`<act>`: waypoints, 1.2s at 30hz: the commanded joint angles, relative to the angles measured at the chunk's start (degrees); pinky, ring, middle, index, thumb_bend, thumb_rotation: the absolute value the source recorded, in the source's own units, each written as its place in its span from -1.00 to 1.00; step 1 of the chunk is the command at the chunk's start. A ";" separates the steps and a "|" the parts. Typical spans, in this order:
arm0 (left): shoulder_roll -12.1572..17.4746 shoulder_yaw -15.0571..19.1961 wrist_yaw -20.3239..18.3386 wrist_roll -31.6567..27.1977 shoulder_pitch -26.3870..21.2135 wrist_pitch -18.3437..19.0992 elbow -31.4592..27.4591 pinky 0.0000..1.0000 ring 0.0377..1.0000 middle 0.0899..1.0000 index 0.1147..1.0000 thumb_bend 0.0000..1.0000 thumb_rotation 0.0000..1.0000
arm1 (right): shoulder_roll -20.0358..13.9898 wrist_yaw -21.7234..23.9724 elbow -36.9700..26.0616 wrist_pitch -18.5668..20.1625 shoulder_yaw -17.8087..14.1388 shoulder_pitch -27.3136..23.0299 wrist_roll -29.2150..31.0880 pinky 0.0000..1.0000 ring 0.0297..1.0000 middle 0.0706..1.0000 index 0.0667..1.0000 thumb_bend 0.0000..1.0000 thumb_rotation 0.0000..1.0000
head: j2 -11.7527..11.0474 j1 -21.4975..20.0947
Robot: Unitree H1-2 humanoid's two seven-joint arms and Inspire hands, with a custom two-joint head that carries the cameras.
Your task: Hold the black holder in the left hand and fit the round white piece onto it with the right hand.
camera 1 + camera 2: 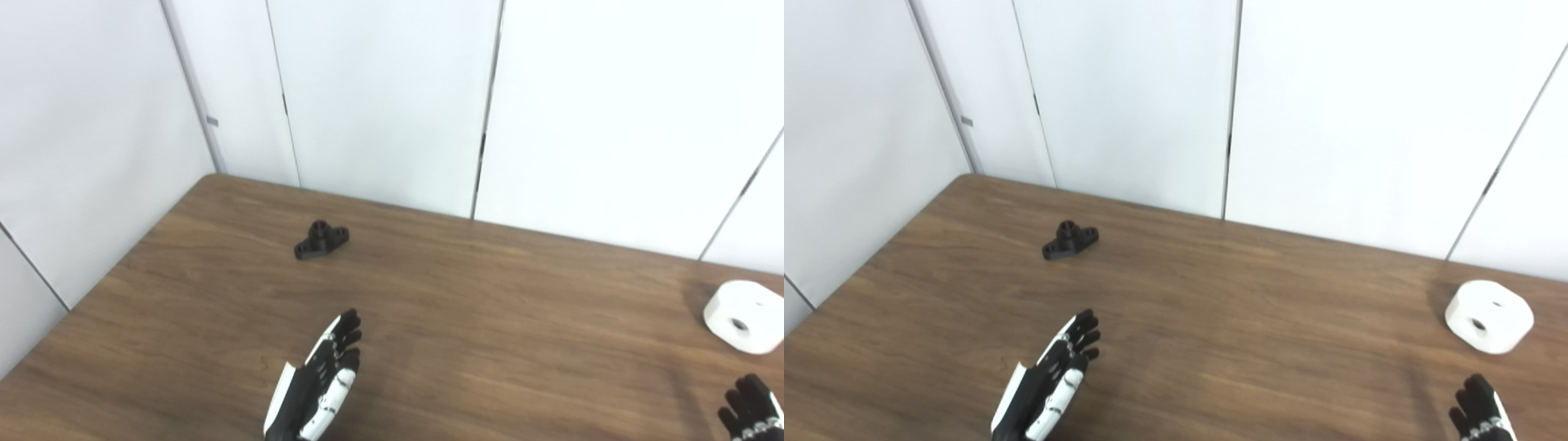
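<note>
holder point(321, 239) lies flat on the table point(490, 318), far left, well apart from the white piece point(745, 316) at the right edge (each on its own hand's side, likely for separate pickups). left hand point(318, 380) empty, fingers straight; right hand point(753, 409) barely in view, seemingly empty. no writing visible.

The left hand point(318, 383) has a white outer shell with black palm and black-tipped fingers point(349, 324). The right hand point(754, 409) shows black fingers with small silvery studs.
</note>
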 commanded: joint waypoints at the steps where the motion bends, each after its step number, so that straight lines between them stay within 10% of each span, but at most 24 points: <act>1: -5.53 -1.58 0.26 0.39 3.93 -1.29 3.66 0.72 0.83 0.86 0.88 -0.14 0.41 | 0.57 1.10 9.96 -2.38 0.23 3.09 0.35 1.00 1.00 1.00 0.94 0.34 0.94 | 0.02 0.03; 19: -4.88 -2.29 1.00 2.29 5.14 -0.08 -0.27 0.65 0.83 0.88 0.90 -0.04 0.07 | 0.49 0.53 7.18 -0.53 -0.08 4.52 0.42 1.00 1.00 0.99 0.93 0.32 0.99 | 2.06 -1.53; 30: -2.01 1.83 0.52 23.98 -0.96 19.74 -16.41 0.68 0.77 0.78 0.78 0.46 -0.53 | 1.01 0.24 5.46 0.42 0.40 5.25 0.15 1.00 1.00 1.00 0.89 0.37 0.96 | 2.38 -1.22; 36: 2.09 2.84 -5.32 37.88 -4.98 31.75 -20.49 0.69 0.84 0.85 0.83 0.56 -0.33 | 1.26 -0.27 5.16 0.30 0.43 5.30 -0.80 0.96 1.00 0.99 0.85 0.36 0.98 | 2.70 -1.39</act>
